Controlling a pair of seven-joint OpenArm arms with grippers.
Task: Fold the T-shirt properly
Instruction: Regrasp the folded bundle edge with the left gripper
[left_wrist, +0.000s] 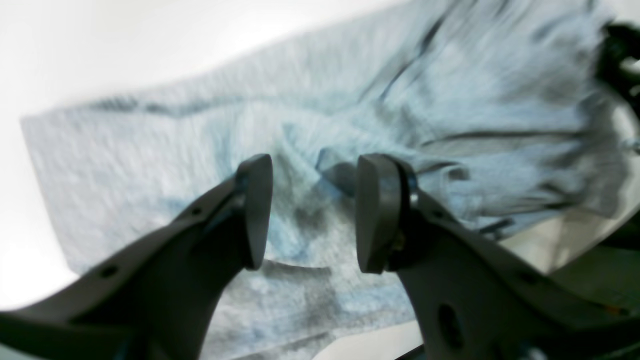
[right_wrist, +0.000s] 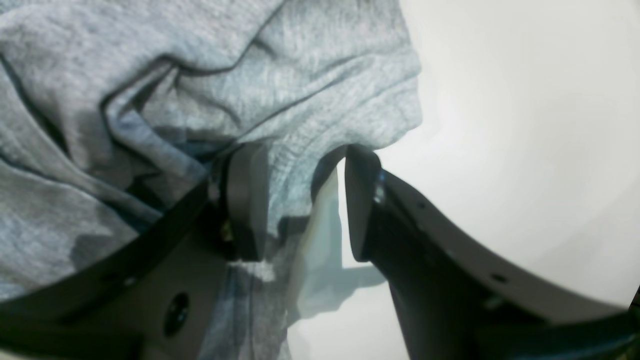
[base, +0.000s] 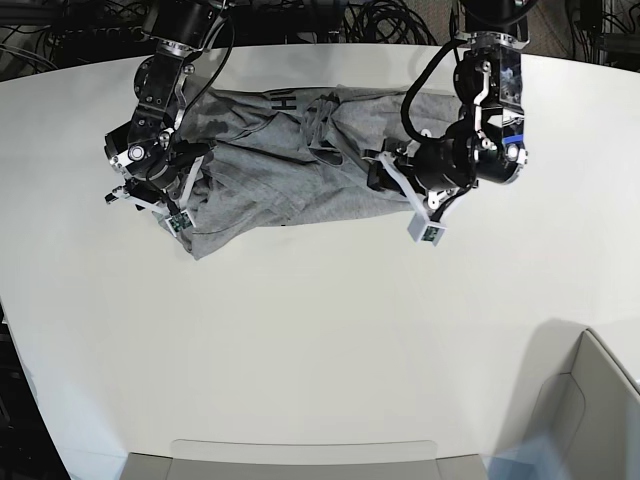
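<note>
Left claw (left_wrist: 309, 212) stands with its jaws well apart above the shirt (left_wrist: 310, 125), nothing between the pads; the cloth below is blurred, so whether the tips touch it I cannot tell. It hovers over a puckered ridge of fabric, which looks like a fold just let go or about to be pinched.

Right claw (right_wrist: 300, 202) is also parted. A flap of the shirt's edge hangs between its pads and lies against one of them, but a clear gap shows beside the other, so the cloth is straddled, not pinched. Judging by that, it is placed to take the hem at this side.

Farther off, in the base view, the shirt (base: 290, 165) lies crumpled across the far part of the white table (base: 320, 350), stretched between the two arms, with dark lettering showing near its far edge. Folding proper looks barely begun; the cloth needs flattening first.
</note>
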